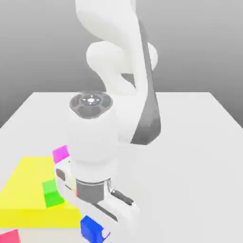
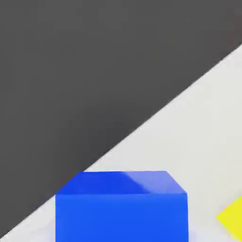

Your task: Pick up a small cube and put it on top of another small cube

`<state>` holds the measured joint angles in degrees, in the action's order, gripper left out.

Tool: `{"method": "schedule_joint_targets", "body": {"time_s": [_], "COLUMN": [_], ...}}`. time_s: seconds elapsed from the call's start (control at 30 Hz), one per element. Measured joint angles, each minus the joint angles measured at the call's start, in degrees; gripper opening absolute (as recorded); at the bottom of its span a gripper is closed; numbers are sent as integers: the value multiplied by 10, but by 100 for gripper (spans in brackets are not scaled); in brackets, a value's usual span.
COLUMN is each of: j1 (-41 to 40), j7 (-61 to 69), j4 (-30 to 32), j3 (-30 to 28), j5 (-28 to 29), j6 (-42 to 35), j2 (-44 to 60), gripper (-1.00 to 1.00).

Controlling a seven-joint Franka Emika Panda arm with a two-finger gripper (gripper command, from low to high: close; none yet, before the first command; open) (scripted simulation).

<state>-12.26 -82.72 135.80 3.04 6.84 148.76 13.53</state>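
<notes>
The small bright blue cube (image 1: 88, 226) sits at the front of the white table, just right of the yellow block's near corner. My gripper (image 1: 98, 233) is down at this cube and shut on it, the white hand reaching over it from above. In the hand view the blue cube (image 2: 121, 208) looms very close, with its top face and one side showing. Farther back, the small magenta-pink cube (image 1: 60, 153) rests by the yellow block's far corner, partly hidden behind my arm's wrist.
A flat yellow block (image 1: 28, 192) lies at the exterior view's left with a green cube (image 1: 51, 193) on it. A red cube (image 1: 9, 236) sits at the front left corner. The table edge (image 2: 142, 127) runs close to the blue cube, dark floor beyond.
</notes>
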Motion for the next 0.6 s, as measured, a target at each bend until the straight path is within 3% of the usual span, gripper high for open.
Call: {"method": "schedule_joint_targets", "body": {"time_s": [0.27,0.6], "j1": [-58,-109], "j7": [2,35], "j4": [116,263], "j3": [-42,-96], "j5": [20,2], "j6": [-48,-103], "j2": [-162,-371], "gripper": [-100,-100]}}
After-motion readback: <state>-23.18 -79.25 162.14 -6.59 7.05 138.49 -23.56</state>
